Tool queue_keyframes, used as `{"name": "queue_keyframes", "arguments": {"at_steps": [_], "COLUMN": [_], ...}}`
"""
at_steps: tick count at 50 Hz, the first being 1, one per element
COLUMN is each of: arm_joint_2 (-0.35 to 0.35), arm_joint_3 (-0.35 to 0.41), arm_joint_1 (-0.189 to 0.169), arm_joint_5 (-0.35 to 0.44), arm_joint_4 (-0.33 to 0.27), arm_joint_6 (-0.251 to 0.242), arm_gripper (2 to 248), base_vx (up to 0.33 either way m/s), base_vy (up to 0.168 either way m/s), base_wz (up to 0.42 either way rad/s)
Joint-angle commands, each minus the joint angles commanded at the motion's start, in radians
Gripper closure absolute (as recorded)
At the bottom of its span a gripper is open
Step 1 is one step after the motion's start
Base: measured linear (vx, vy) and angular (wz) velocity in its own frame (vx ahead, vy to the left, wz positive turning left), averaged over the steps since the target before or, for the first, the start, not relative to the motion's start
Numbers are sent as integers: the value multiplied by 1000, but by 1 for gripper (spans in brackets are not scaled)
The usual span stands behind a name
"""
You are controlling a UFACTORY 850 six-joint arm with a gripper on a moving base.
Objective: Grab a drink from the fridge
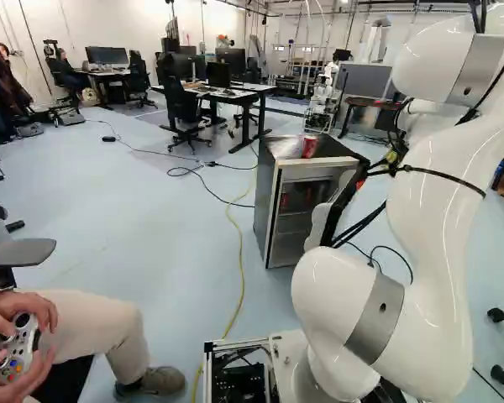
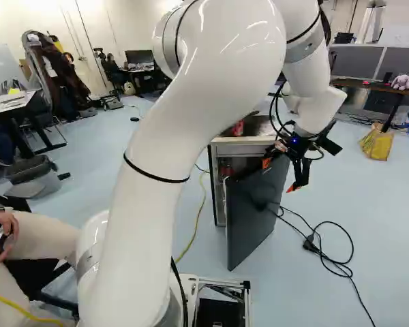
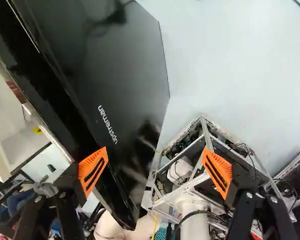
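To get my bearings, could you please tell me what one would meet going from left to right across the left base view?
Game controller → yellow cable → fridge → black caster wheels.

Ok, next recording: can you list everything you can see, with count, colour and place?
Fridge: one, black with a pale front frame, ahead of the arm
Fridge door: one, glossy black, swung open
Can: one, red, on the fridge
Items inside: some red, count unclear, on shelves
Black cable: plugged end coiled on the floor, right base view
Yellow cable: floor, left of the fridge
Yellow bag: one, right of right base view
Desks, office chairs: several, dark-legged and black, behind
Game controller: one, grey, lower left of left base view
Arm: one, white
Gripper: one, black, orange pads, open, by the door's edge
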Motion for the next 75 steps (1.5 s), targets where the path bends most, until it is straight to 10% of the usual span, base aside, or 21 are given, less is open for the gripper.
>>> {"name": "queue_keyframes", "arguments": {"at_steps": [46,75], "arm_joint_2": [22,83], "arm_joint_3": [36,136], "arm_joint_1": [127,113], "arm_joint_5": [0,29], "arm_joint_4": [0,-11], "arm_joint_6": [0,0], "arm_gripper": [3,3], "base_vx": [0,0], "base_vy": [0,0], "base_wz": [0,0]}}
